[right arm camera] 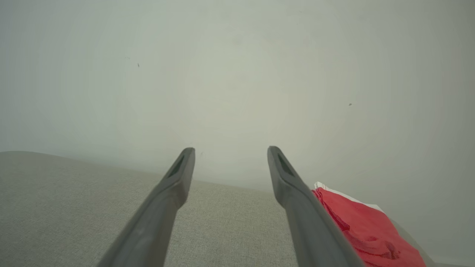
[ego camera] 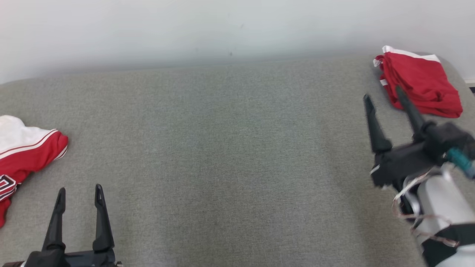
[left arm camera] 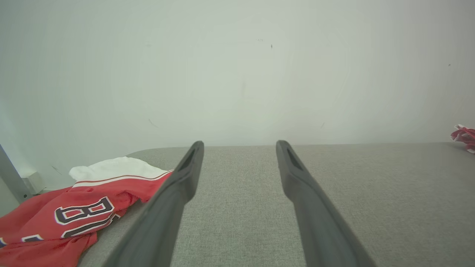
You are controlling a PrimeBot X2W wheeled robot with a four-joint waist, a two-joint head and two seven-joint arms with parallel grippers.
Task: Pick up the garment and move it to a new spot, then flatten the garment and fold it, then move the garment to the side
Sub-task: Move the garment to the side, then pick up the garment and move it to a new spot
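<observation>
A crumpled red and white jersey garment [ego camera: 26, 152] with dark lettering lies at the left edge of the grey padded surface [ego camera: 222, 148]; in the left wrist view this jersey [left arm camera: 74, 207] sits left of my fingers. A folded red garment with white trim [ego camera: 423, 85] rests at the far right corner, also seen as a red bundle [right arm camera: 363, 230] right of my right fingers. My left gripper [ego camera: 79, 188] [left arm camera: 240, 144] hovers open near the front left, empty. My right gripper [ego camera: 383, 93] [right arm camera: 231, 149] is open and empty, just short of the folded garment.
A pale wall [ego camera: 222, 29] runs along the far edge of the surface. The surface's rounded right corner lies just behind the folded garment. A tiny patch of that red garment [left arm camera: 464, 135] shows at the far right of the left wrist view.
</observation>
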